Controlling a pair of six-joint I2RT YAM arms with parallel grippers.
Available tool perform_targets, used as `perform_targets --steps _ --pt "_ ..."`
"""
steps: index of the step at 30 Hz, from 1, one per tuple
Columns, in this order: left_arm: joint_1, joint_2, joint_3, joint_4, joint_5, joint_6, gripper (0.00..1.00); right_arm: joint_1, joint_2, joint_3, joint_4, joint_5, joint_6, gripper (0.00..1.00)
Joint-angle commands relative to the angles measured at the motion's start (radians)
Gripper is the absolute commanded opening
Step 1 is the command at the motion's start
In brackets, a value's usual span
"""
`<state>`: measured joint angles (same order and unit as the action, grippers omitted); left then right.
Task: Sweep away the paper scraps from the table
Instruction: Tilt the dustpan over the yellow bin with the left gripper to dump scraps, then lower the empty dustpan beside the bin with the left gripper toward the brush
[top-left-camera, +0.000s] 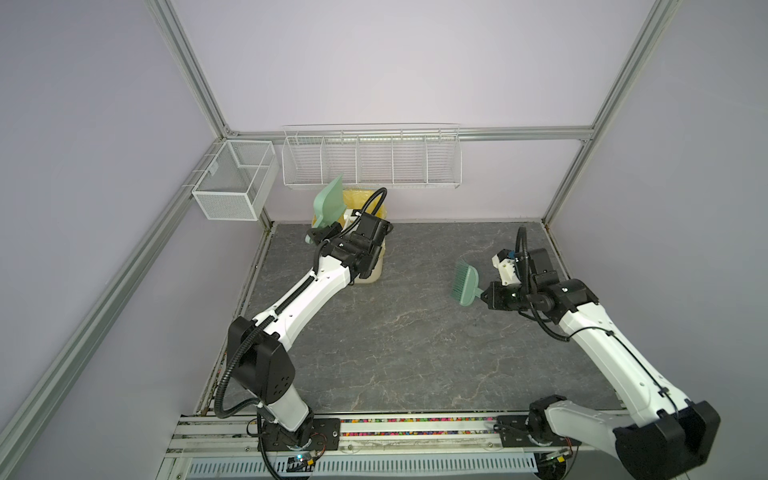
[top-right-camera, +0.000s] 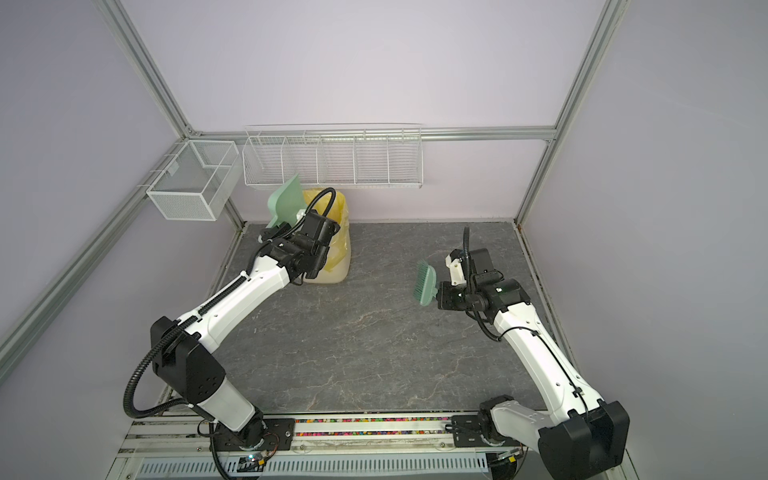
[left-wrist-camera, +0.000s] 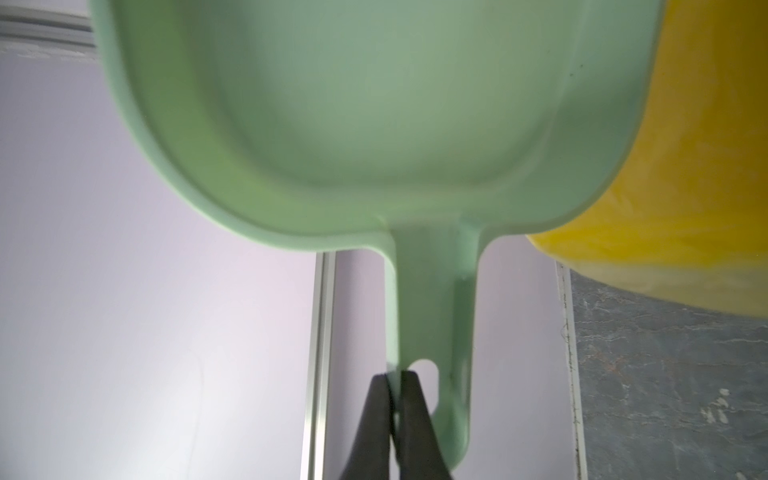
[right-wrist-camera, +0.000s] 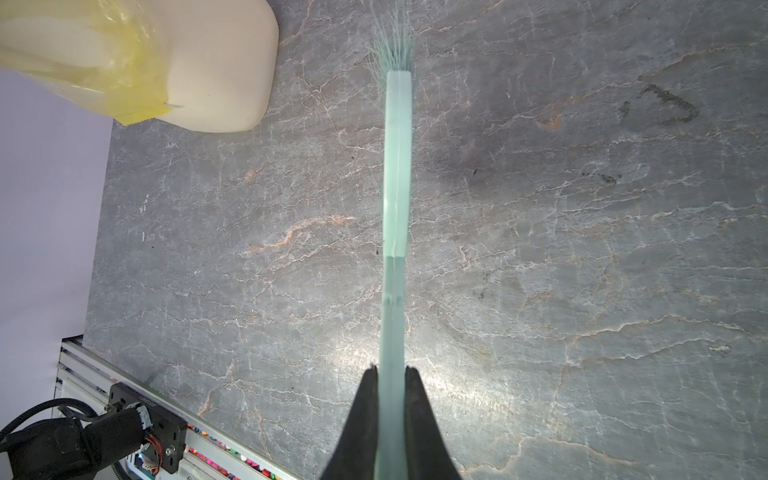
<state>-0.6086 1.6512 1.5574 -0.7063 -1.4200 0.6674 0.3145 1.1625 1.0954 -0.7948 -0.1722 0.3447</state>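
Note:
My left gripper (left-wrist-camera: 395, 376) is shut on the edge of the handle of a pale green dustpan (top-left-camera: 330, 203). The pan is tipped up on edge at the rim of a cream bin with a yellow liner (top-left-camera: 370, 272), at the back left of the dark veined table (top-left-camera: 415, 332). The pan's inside (left-wrist-camera: 374, 124) looks bare in the left wrist view. My right gripper (right-wrist-camera: 390, 368) is shut on the handle of a green hand brush (right-wrist-camera: 397, 187). The brush (top-left-camera: 467, 284) hangs above the table's right side, bristles pointing left. The paper scraps are out of view in every frame.
A white wire rack (top-left-camera: 372, 160) with several compartments hangs on the back wall, and a mesh basket (top-left-camera: 232, 183) hangs at the back left. Aluminium frame posts stand at the table's corners. A rail (top-left-camera: 415, 428) carrying both arm bases runs along the front edge.

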Motion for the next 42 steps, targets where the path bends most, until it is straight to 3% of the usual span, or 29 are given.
perform_targets --steps 1,8,13,16,24,33,36,42 --pt "-0.008 -0.021 0.005 0.119 -0.054 0.115 0.0 -0.005 -0.033 -0.019 0.034 -0.01 0.009 0.07" --pt "-0.022 -0.005 0.041 0.074 -0.058 0.088 0.0 -0.005 -0.038 -0.034 0.046 -0.017 0.011 0.07" --pt "-0.032 0.017 0.138 -0.167 0.014 -0.139 0.0 -0.005 -0.043 -0.033 0.045 -0.015 0.007 0.07" --pt "-0.036 0.034 0.237 -0.353 0.113 -0.313 0.0 -0.007 -0.044 -0.032 0.042 -0.013 0.005 0.07" --pt "-0.053 0.053 0.447 -0.611 0.372 -0.556 0.0 -0.007 -0.043 -0.029 0.037 -0.016 0.011 0.07" --pt "-0.054 0.049 0.61 -0.747 0.697 -0.715 0.0 -0.006 -0.027 -0.025 0.046 -0.035 0.025 0.07" --pt "-0.057 0.039 0.611 -0.747 0.813 -0.741 0.0 -0.008 -0.02 -0.022 0.045 -0.049 0.022 0.07" --pt "-0.072 0.021 0.555 -0.714 0.916 -0.77 0.0 -0.008 -0.003 -0.008 0.026 -0.041 0.015 0.07"
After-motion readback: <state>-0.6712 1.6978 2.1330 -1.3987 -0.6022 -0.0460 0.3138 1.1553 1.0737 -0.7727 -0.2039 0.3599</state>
